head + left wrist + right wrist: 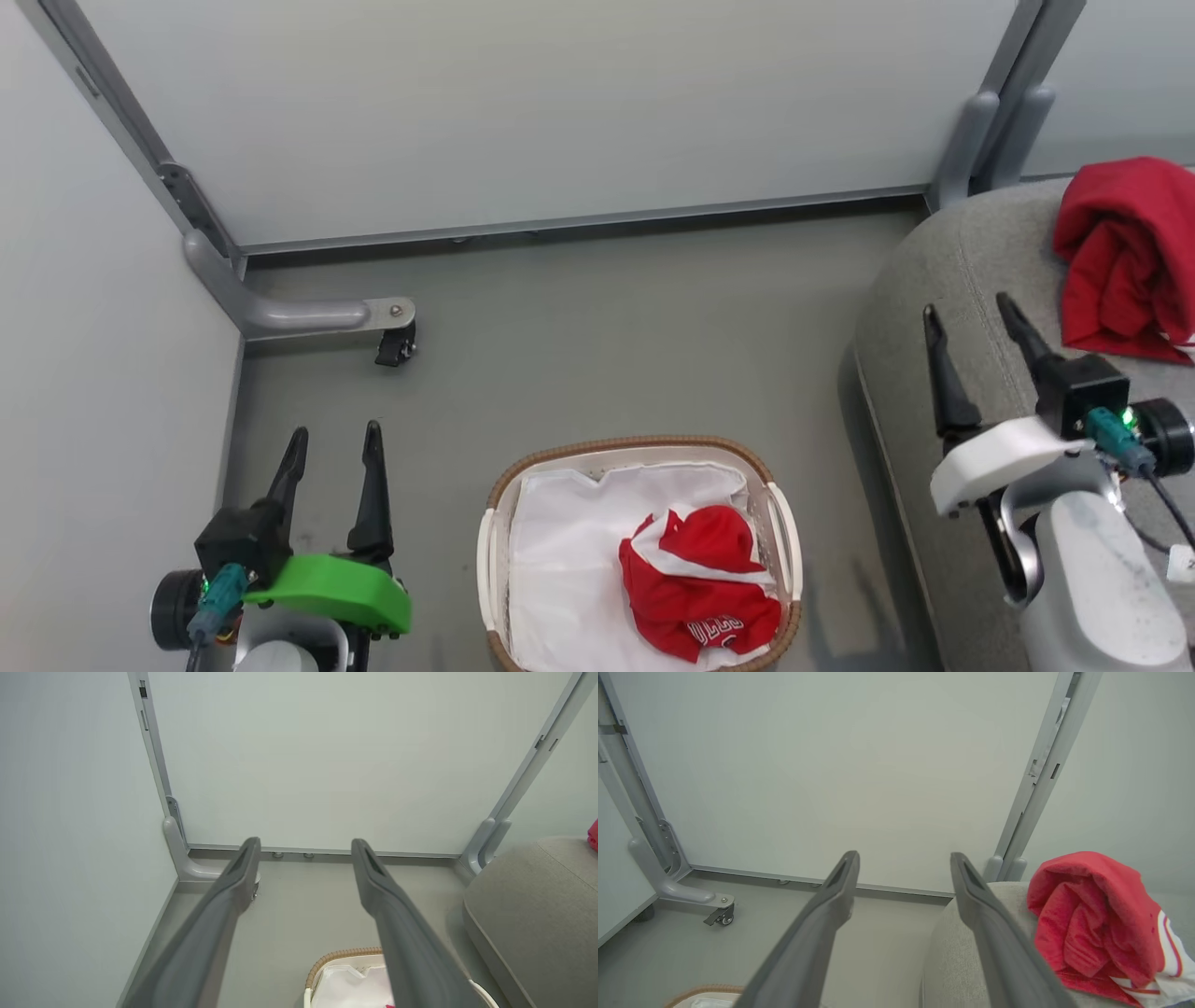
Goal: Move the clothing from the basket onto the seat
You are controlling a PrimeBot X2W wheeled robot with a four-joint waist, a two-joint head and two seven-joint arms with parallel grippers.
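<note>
A red garment with white trim and white lettering (pixel 702 588) lies crumpled in the right half of the basket (pixel 497 523), on its white liner. The basket stands on the grey floor at bottom centre; its woven rim (pixel 343 955) peeks into the left wrist view. A second red garment (pixel 1125 257) (pixel 1092 919) rests bunched on the grey seat (pixel 943 280) (pixel 952 952) (pixel 532 905) at the right. My left gripper (pixel 334 441) (pixel 303 847) hangs open to the left of the basket. My right gripper (pixel 966 313) (pixel 903 858) is open over the seat's left edge, holding nothing.
Pale partition walls close off the back and the left side. A grey metal foot with a black caster (pixel 397 347) (pixel 720 914) sticks out from the left corner onto the floor. Another grey post (pixel 980 140) stands at the back right behind the seat.
</note>
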